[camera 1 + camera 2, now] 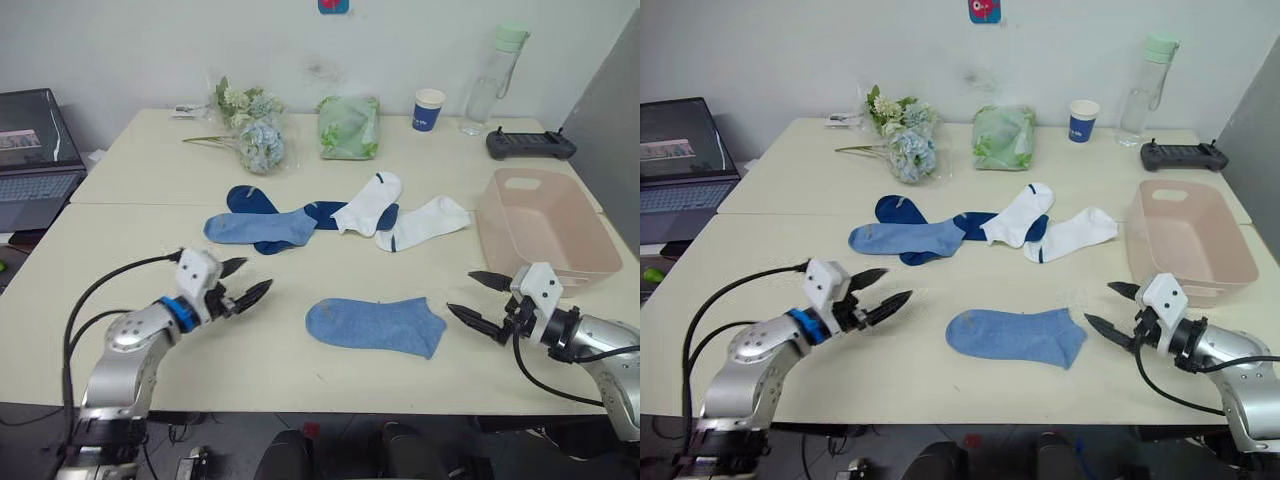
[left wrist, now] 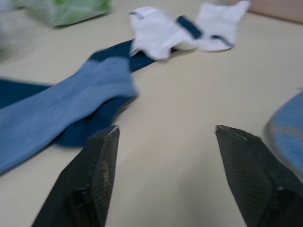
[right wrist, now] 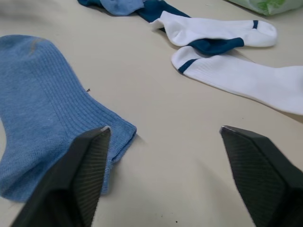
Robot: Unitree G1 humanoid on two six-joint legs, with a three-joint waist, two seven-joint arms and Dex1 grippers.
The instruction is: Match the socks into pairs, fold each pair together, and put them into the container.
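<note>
**Both end effectors open, nothing held**

While your left end effector [image 1: 248, 281] and right end effector [image 1: 478, 299] gape empty above the counter [image 1: 300, 370], one light blue sock [image 1: 375, 325] lies between them. Five other socks [image 1: 330, 218] cluster beyond; the container [image 1: 548, 230] sits right.

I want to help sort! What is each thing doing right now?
Left gripper: jaws open, holding nothing.
Right gripper: jaws open, holding nothing.
Near light blue sock: flat, alone.
Far light blue sock: overlapping the navy socks.
White socks: unfolded, unpaired.
Pink container: empty.
Laptop: open.
</note>
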